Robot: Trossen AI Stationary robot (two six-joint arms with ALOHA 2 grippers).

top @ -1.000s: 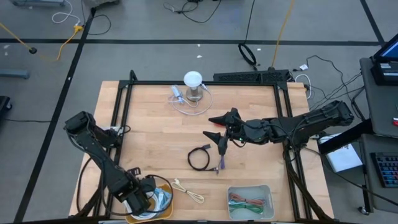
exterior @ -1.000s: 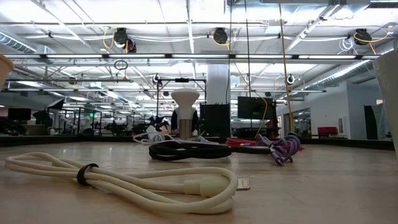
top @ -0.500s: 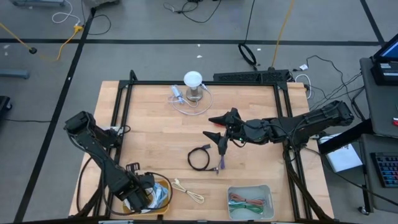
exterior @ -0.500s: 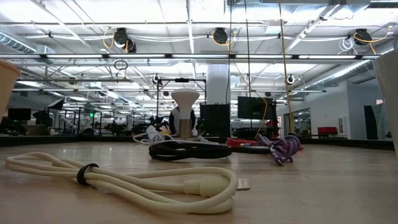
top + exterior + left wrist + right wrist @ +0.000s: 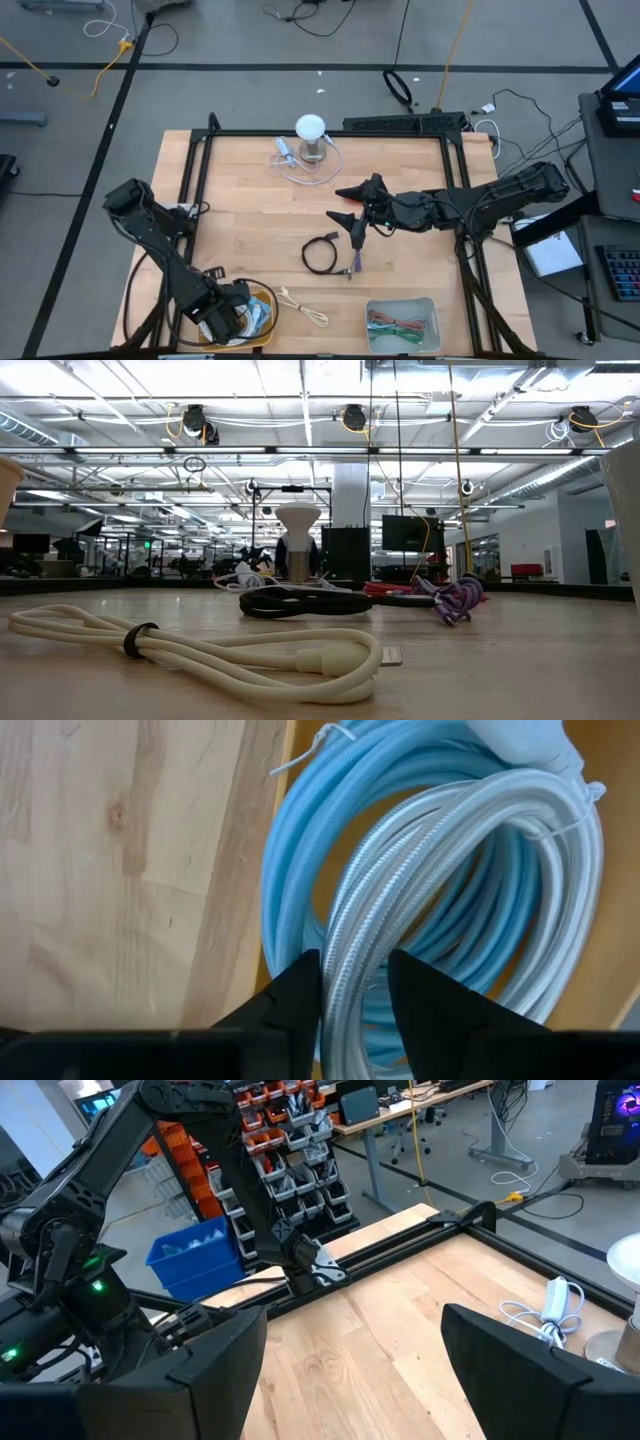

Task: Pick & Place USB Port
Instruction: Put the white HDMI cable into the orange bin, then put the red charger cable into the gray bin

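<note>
Left wrist view shows my left jaws (image 5: 355,995) loosening around the white cable (image 5: 420,900), now lying in the yellow bowl (image 5: 285,750); right jaws (image 5: 350,212) spread, waiting mid-desk.

The tabletop (image 5: 250,225) is light wood planks, boxed in by a black frame (image 5: 325,133). A white lamp-like stand (image 5: 311,135) with a white cable (image 5: 290,160) looped round it is parked at the middle of the far edge. A coiled black cable (image 5: 320,254) and a purple cable (image 5: 354,262) beside it are laid out around the centre. A cream cable (image 5: 302,306) is found near the front edge, between a yellow bowl (image 5: 262,297) of blue and white cables at the front left corner and a clear tray (image 5: 402,325) of red and green cables toward the front right.
</note>
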